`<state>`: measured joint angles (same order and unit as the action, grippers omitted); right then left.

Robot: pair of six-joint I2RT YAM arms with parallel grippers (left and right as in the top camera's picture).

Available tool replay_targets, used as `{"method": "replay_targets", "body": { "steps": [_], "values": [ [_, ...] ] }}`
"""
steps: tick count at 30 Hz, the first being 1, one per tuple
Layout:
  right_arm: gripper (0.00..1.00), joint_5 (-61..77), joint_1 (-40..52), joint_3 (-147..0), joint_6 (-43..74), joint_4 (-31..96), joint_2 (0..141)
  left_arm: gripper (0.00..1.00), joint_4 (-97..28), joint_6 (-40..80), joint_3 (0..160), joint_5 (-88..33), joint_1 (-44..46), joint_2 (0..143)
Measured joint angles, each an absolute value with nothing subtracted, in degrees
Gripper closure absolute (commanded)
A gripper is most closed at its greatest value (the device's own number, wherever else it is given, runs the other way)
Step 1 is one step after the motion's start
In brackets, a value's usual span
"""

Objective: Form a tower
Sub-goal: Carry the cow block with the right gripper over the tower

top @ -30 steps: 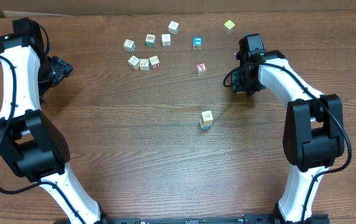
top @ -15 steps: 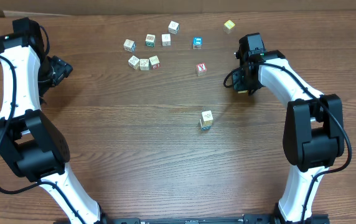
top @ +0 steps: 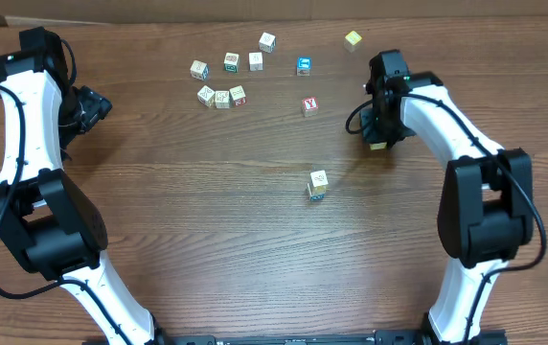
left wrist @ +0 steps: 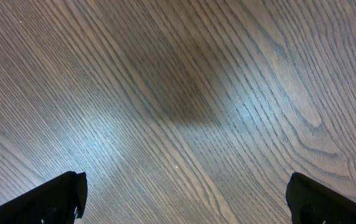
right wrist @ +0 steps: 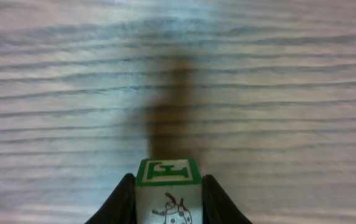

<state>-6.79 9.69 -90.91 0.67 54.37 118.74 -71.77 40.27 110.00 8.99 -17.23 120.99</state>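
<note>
Tower of small wooden alphabet cubes (top: pixel 318 184) is standing near the middle of the dark wood-grain surface (top: pixel 207 230), slightly toward its right edge. From overhead, a cream top face and a blue sliver low on the column are showing.

Right pincer (top: pixel 378 135) is hanging between the tower and the far right corner, apart from the tower. In the wrist view it is gripping a pale wooden cube with a green-framed letter face (right wrist: pixel 167 173), with a black finger (right wrist: pixel 123 202) pressing on each side. Cannot tell whether this cube is touching the surface.

Left pincer (top: pixel 90 103) is hovering near the left edge, jaws spread wide and holding nothing. Its wrist view is showing wood grain between the fingertips (left wrist: pixel 60 196).

Loose pale cubes (top: pixel 222 98) are lying in a cluster by the far edge. A blue-faced cube (top: pixel 304 65), a red-marked cube (top: pixel 309 105) and a yellow-green cube (top: pixel 353 39) are lying singly to the cluster's right.
</note>
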Motion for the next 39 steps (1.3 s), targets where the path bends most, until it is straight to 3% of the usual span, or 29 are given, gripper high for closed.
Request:
{"method": "replay_targets", "body": {
  "steps": [12, 19, 39],
  "values": [
    [0.84, 3.2, 10.7, -101.6, 3.9, 65.7, 97.8, 0.0, -71.8, 40.3, 110.0, 9.0, -17.2, 121.0],
    [0.85, 6.1, 18.2, -100.6, 8.0, 74.0, 97.6, 0.0, -71.7, 40.3, 110.0, 9.0, -17.2, 121.0],
    [0.83, 1.1, 32.1, -85.9, 16.3, 65.4, 98.0, 0.01, -71.8, 40.3, 110.0, 9.0, -17.2, 121.0]
  ]
}}
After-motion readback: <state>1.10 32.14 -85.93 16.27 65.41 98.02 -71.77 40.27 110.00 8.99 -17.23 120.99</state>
